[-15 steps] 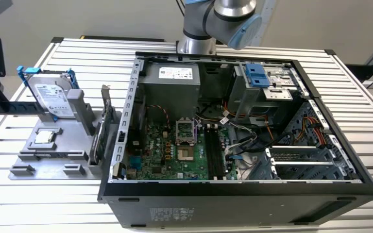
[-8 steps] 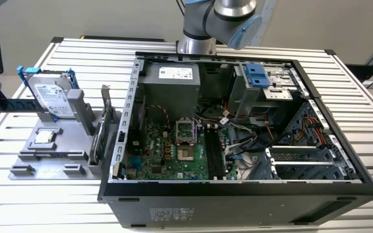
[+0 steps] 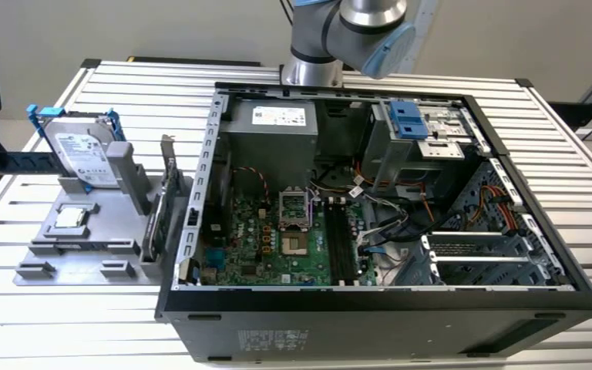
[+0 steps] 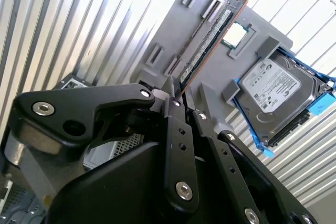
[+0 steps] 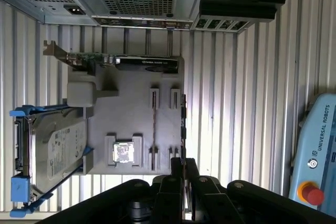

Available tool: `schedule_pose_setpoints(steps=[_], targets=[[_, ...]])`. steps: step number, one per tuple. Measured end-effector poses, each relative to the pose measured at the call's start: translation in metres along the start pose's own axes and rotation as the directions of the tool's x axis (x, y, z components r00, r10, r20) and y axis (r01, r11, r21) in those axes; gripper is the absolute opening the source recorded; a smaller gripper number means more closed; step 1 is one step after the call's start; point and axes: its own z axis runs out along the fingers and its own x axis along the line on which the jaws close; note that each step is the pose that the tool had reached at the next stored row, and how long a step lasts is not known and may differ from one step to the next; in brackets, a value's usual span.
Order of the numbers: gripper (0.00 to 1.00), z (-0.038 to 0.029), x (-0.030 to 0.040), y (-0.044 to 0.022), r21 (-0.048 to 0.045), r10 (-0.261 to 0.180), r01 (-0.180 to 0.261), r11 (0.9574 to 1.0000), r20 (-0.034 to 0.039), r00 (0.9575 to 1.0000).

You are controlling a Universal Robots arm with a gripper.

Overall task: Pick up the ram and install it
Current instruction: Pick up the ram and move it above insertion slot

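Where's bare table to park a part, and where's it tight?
Free: table slats between the grey fixture and the near edge, at the exterior view's left of the case; also slats along the case's right in that view. Crowded: the fixture, carrying hard drive and processor, and the case interior.

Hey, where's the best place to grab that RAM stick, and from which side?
Pinch the ram across its two flat faces, coming in edge-on along its length. It is thin and long, so only the broad faces give the pads purchase. The gripper looks closed on it just so, near the middle.
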Motion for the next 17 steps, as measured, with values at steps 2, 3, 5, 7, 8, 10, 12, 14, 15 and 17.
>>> schedule_pose_setpoints(steps=[2,3,5,7,8,10,12,14,15,17], targets=[[0.0,-0.0015,-0.0001,0.0,0.0,0.0,0.0,1.0,0.0,1.0],[0.0,-0.0022,-0.0001,0.0,-0.0001,0.0,0.0,1.0,-0.0001,1.0],[0.0,-0.0035,-0.0002,0.0001,0.0,0.0,0.0,1.0,0.0,1.0],[0.0,-0.0042,-0.0002,0.0001,0.0,0.0,0.0,1.0,0.0,1.0],[0.0,-0.0041,-0.0002,0.0001,-0.0002,0.0,0.0,1.0,-0.0002,1.0],[0.0,-0.0042,-0.0002,0.0001,-0.0002,0.0,0.0,1.0,-0.0001,1.0],[0.0,-0.0043,-0.0002,0.0001,-0.0001,0.0,0.0,1.0,0.0001,1.0],[0.0,-0.0043,-0.0002,0.0001,0.0,0.0,0.0,1.0,0.0002,1.0],[0.0,-0.0043,-0.0002,0.0001,0.0,0.0,0.0,1.0,0.0002,1.0],[0.0,-0.0044,-0.0003,0.001,0.0002,0.0,0.0,1.0,0.0005,1.0]])
